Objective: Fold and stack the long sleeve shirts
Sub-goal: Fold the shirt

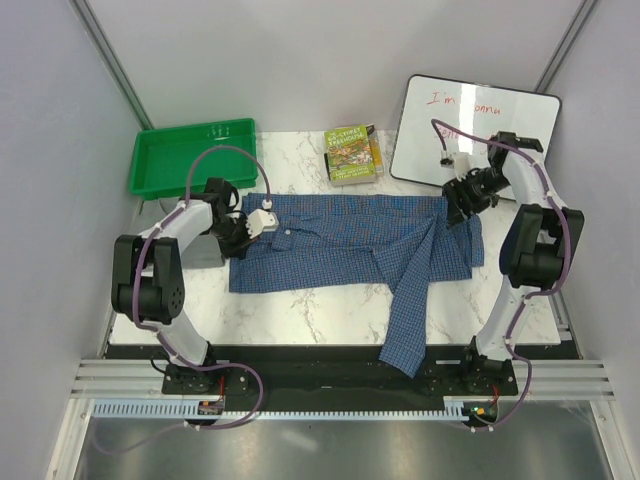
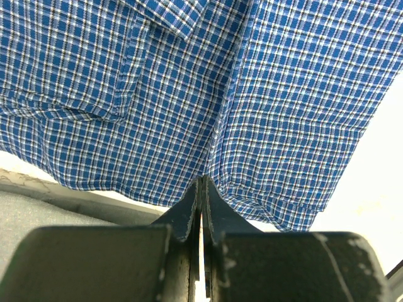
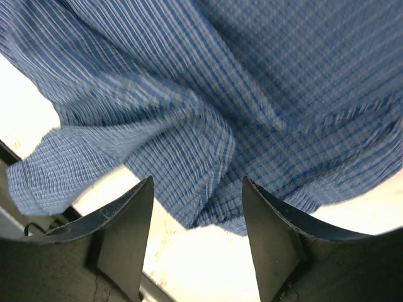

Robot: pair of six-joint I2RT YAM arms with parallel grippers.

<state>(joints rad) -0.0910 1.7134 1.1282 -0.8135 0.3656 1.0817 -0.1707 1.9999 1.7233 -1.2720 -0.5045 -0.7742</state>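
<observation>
Blue shirt (image 1: 330,245) and grey shirt (image 1: 204,249): two shirts, one tray (image 1: 160,165).

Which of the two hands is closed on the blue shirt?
The left hand, pinching the edge of the blue checked shirt; the right hand stands open above it.

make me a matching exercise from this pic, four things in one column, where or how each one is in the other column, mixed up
Things
1. green plastic tray
2. white whiteboard with red writing
3. left gripper
4. right gripper

Places or states
A. open at an edge of the blue checked cloth shirt
B. far left corner of the marble table
C. shut on an edge of that shirt
D. far right corner of the table

Pairs: 1-B, 2-D, 3-C, 4-A
</observation>
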